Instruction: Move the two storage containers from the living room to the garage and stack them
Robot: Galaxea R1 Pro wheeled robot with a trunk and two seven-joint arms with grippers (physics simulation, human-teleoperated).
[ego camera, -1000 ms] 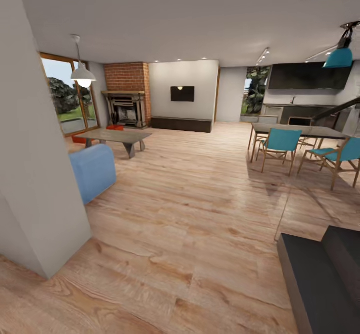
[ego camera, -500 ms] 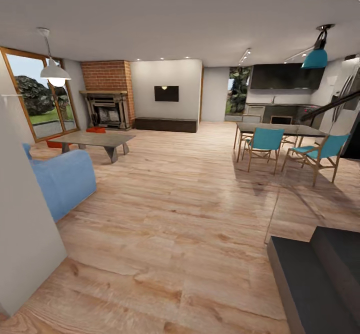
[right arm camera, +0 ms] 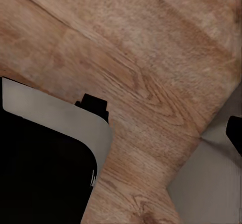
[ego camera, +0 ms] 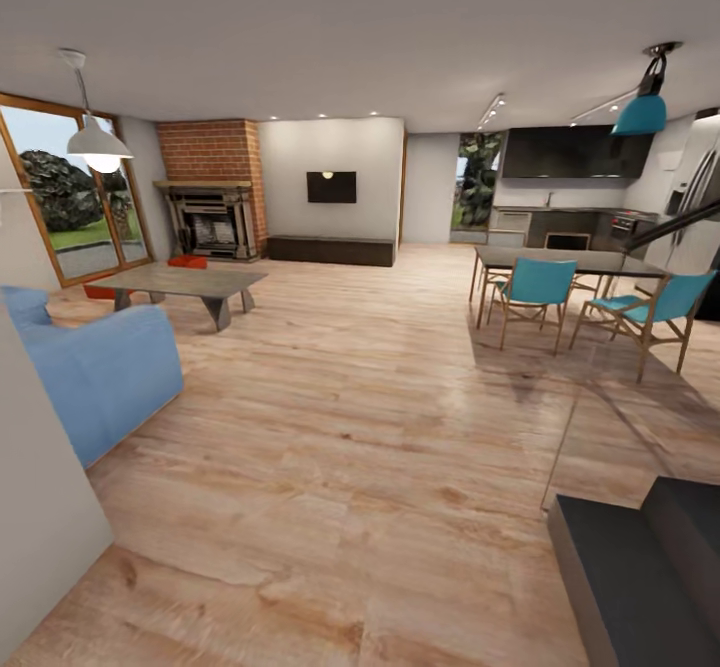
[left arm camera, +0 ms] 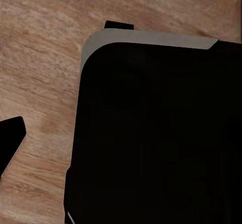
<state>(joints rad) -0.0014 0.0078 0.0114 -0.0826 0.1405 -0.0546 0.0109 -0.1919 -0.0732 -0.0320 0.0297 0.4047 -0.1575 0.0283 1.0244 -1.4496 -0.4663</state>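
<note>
Black robot base (left arm camera: pixel 156 133) — over wood floor (left arm camera: pixel 40 57)

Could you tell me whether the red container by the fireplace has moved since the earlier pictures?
No; the red container sits before the fireplace as earlier; only the camera shifted.

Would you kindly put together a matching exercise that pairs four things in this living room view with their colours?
Things:
1. sofa
2. dining chairs
3. storage containers
4. fireplace surround

Colours:
A. red-orange
B. red brick
C. pale blue
D. teal

Pairs: 1-C, 2-D, 3-A, 4-B
</note>
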